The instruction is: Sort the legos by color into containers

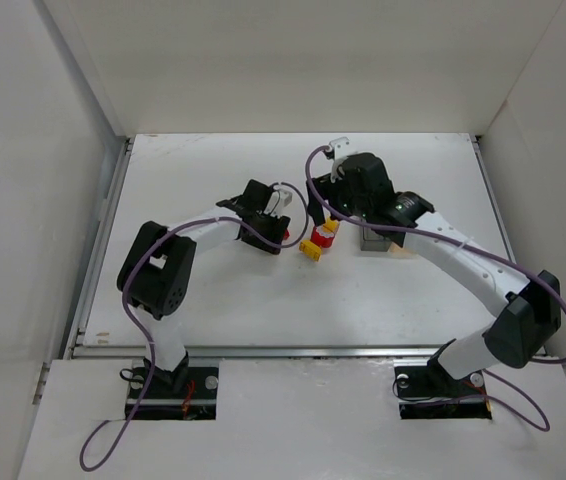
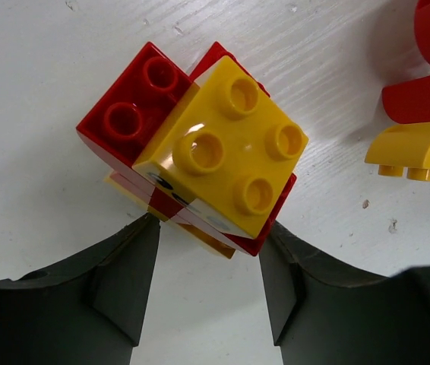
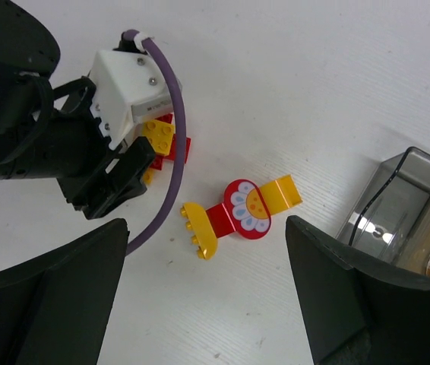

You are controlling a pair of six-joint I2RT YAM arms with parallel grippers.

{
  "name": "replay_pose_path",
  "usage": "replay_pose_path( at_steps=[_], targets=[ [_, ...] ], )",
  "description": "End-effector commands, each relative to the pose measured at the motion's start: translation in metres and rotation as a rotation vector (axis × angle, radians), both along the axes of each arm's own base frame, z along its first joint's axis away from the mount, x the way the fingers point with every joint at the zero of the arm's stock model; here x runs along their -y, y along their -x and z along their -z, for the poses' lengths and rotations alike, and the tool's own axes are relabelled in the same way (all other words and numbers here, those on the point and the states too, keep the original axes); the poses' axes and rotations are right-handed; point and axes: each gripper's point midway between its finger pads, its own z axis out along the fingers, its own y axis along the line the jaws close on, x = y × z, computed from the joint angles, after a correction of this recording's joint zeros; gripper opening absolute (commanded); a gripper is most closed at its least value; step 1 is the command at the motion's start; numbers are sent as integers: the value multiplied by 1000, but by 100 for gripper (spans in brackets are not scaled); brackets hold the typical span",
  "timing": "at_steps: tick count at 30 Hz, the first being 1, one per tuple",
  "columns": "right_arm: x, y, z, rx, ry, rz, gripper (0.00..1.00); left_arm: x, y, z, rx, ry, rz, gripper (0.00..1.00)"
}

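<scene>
A stack of red and yellow legos [image 2: 200,144] lies on the white table. My left gripper [image 2: 210,247] has its two fingertips against the stack's near corner, one on each side, part open. In the right wrist view the same stack [image 3: 163,141] peeks out beside the left gripper's head. A second lego piece [image 3: 241,214], a red bar with yellow ends and a flower disc, lies flat below my right gripper [image 3: 207,304], which hangs open above it with nothing in it. From above, this piece [image 1: 318,245] sits between both grippers. The containers [image 3: 401,201] stand at the right.
The dark grey box and its tan-tinted twin [image 1: 381,242] sit partly under the right arm's wrist [image 1: 363,185]. A purple cable [image 3: 171,129] loops from the left wrist close to the flower piece. White walls close in the table on three sides.
</scene>
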Motion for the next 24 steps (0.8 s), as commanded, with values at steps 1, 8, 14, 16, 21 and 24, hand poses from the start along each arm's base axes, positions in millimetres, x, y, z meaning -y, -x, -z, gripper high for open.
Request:
replay_pose_path(
  at_steps=[1,8,14,16,21,24],
  targets=[
    [-12,-6,-19,28,-35,-18,89,7,-11,-16,20,49,-3,50],
    [-20,-10,-20,22,-43,-34,89,4,-9,-10,-18,49,-25,41],
    [-21,-12,-14,8,-31,-34,89,0,-19,-9,-32,64,-42,30],
    [-22,-14,-14,8,-31,-34,89,0,-23,-10,-35,74,-45,28],
    [-23,-15,-12,0,-26,-34,89,-2,-26,-13,-73,111,-38,33],
    [-23,-16,-8,-3,-14,-39,89,1,-24,-17,-89,143,-14,46]
  ],
)
